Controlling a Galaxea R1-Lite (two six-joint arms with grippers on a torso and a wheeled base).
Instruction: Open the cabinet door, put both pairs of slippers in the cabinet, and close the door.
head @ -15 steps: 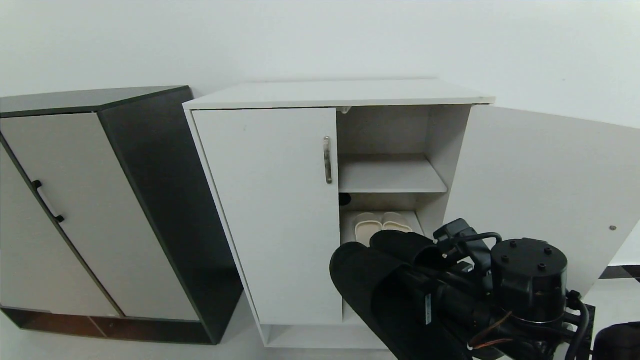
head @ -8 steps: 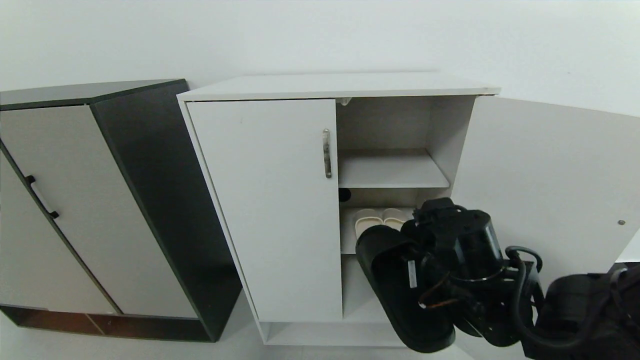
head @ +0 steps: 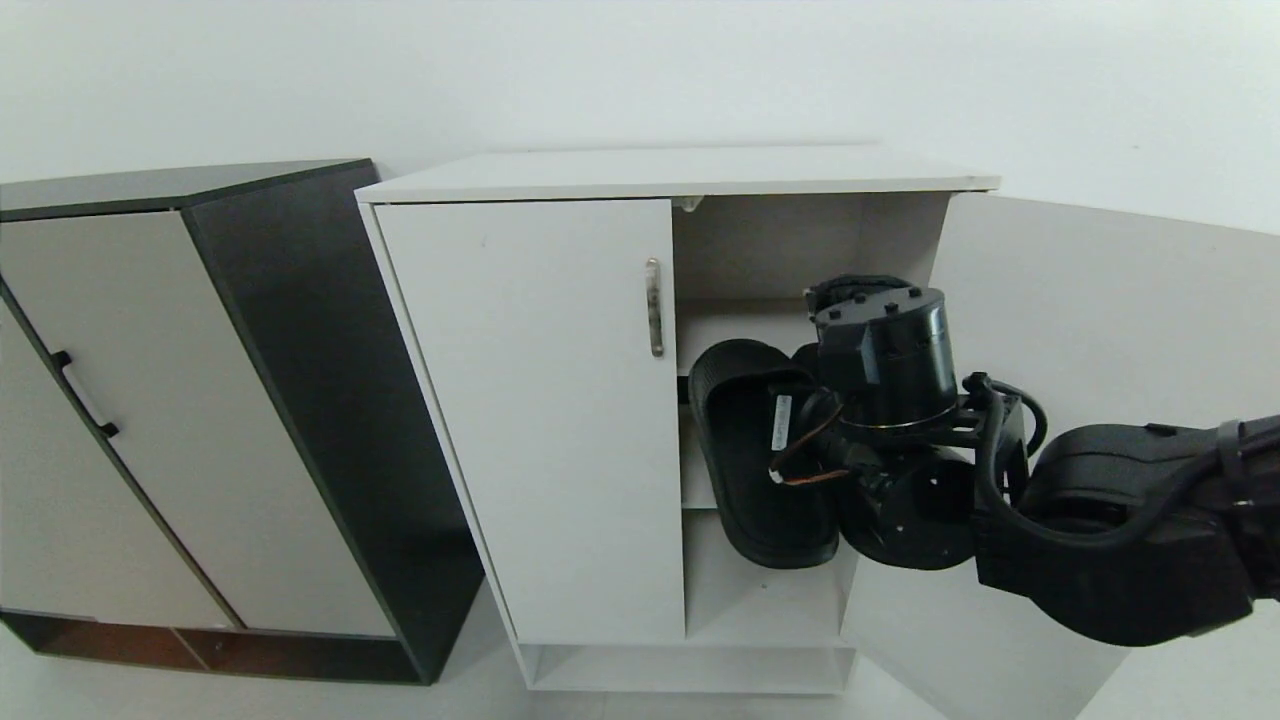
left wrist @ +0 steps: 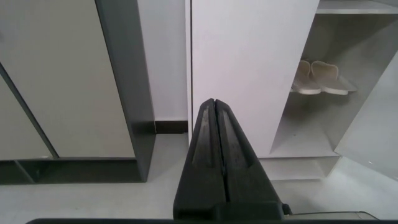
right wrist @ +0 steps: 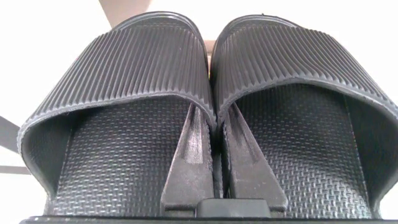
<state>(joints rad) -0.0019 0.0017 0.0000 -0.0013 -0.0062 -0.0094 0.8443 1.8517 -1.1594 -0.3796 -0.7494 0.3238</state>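
Biggest thing out there was the white two-door wooden cabinet (head: 530, 400), its left door shut with a slim metal handle (head: 654, 307), its flat white right door (head: 1090, 340) swung wide open. Just beside it on the left stood a dark cabinet with pale door panels (head: 300, 400). And there was the pair of black ribbed rubber slippers (head: 750, 470), held up nearly upright at the mouth of the open right half, level with the shelves; whether they were past the front edge, I couldn't tell. From the head, that pair and the right arm stood in front of the lower shelf. The left wrist view had the clear line to it: a pair of pale beige slippers (left wrist: 320, 78) sat side by side on the white lower shelf (left wrist: 298, 93). Close-up from the right wrist, the right gripper (right wrist: 213, 124) had one finger (right wrist: 189, 155) tucked inside each black slipper, the two adjoining strap walls squeezed between them, a narrow gap and a firm hold. The left gripper (left wrist: 215, 106) hung low, out in front of the shut left door, fingers pressed flat together with nothing between them.
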